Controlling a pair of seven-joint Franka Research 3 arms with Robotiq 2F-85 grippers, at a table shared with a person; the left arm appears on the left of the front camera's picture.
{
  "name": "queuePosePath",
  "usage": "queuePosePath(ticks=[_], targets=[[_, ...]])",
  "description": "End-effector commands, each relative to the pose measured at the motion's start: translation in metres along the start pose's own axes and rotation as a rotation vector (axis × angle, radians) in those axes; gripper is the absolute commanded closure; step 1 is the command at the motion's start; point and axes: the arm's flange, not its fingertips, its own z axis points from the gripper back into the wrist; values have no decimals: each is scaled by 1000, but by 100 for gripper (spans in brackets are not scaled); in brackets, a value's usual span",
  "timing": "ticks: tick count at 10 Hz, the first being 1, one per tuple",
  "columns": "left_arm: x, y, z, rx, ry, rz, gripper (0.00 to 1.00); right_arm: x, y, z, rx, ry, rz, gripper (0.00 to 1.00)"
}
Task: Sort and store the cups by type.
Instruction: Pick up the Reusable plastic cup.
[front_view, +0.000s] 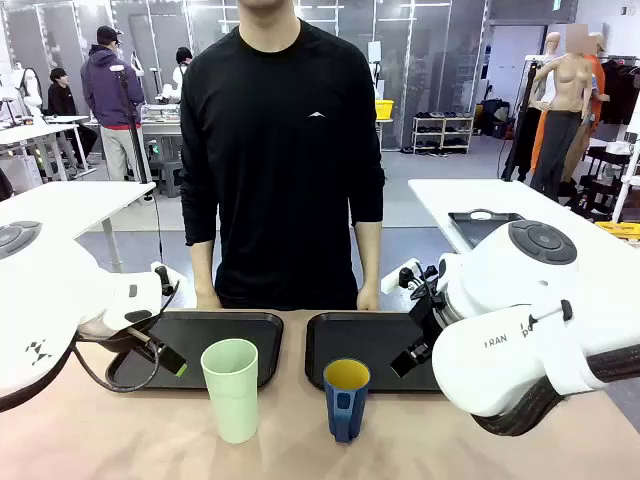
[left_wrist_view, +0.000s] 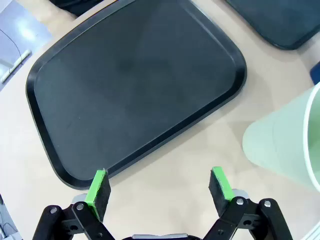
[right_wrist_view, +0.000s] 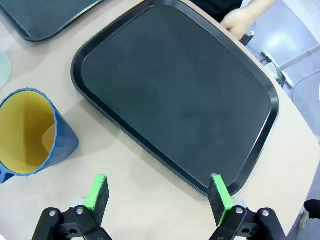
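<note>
Front view: on the tan table (front_view: 130, 440) you have a pale green tumbler (front_view: 230, 390) standing upright just in front of the left tray (front_view: 200, 335). A dark blue mug (front_view: 346, 398) with a yellow inside stands in front of the right tray (front_view: 365, 340). The left gripper (front_view: 168, 360) hangs over the left tray's near corner and the right gripper (front_view: 412, 357) over the right tray; from here you cannot tell how their fingers are set. A person (front_view: 280, 150) in black stands across the table, a hand (front_view: 208, 298) at the far edge behind each tray.

Left wrist view: your left gripper (left_wrist_view: 160, 182) has its green-padded fingers apart, gripping nothing, above the bare table beside the tray's rim (left_wrist_view: 65, 175). The tumbler (left_wrist_view: 285, 150) stands close on the picture's right.

Right wrist view: your right gripper (right_wrist_view: 159, 187) is likewise spread and holds nothing, at the tray's edge (right_wrist_view: 235, 185). The mug (right_wrist_view: 30, 135) stands to the picture's left, and the person's hand (right_wrist_view: 240, 20) rests beyond the tray.
</note>
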Motion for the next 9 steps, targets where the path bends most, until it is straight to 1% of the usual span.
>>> queuePosePath(ticks=[1, 9], targets=[[0, 0, 0, 0, 0, 0, 0, 0, 0, 0, 0, 0, 0, 0], [0, 0, 0, 0, 0, 0, 0, 0, 0, 0, 0, 0, 0, 0]])
